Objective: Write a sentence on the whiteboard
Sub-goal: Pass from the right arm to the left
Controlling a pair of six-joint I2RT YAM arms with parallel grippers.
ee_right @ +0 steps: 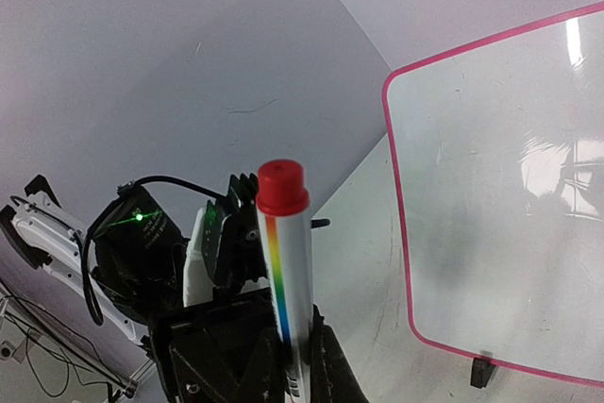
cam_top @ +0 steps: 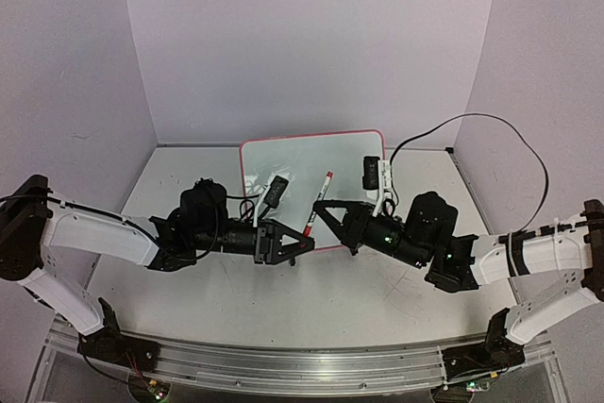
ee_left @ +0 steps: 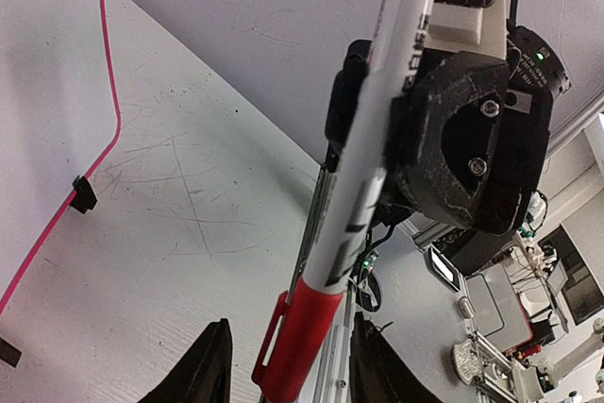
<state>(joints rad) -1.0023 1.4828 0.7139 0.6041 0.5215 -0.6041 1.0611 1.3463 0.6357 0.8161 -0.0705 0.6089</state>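
Note:
The whiteboard (cam_top: 311, 165), white with a pink-red rim, stands at the back middle of the table; it also shows in the left wrist view (ee_left: 42, 92) and the right wrist view (ee_right: 510, 205). My right gripper (cam_top: 327, 209) is shut on a white marker (cam_top: 321, 197) with red ends, holding it in front of the board (ee_right: 294, 280). My left gripper (cam_top: 299, 241) is open, its jaws on either side of the marker's red clip cap (ee_left: 300, 337) with a gap showing on both sides. The board is blank.
A black clip foot (ee_left: 83, 193) holds the board's lower rim; another shows in the right wrist view (ee_right: 483, 372). Lilac walls close the back and sides. A black cable (cam_top: 491, 134) loops at the right. The grey table (cam_top: 311, 299) is scuffed.

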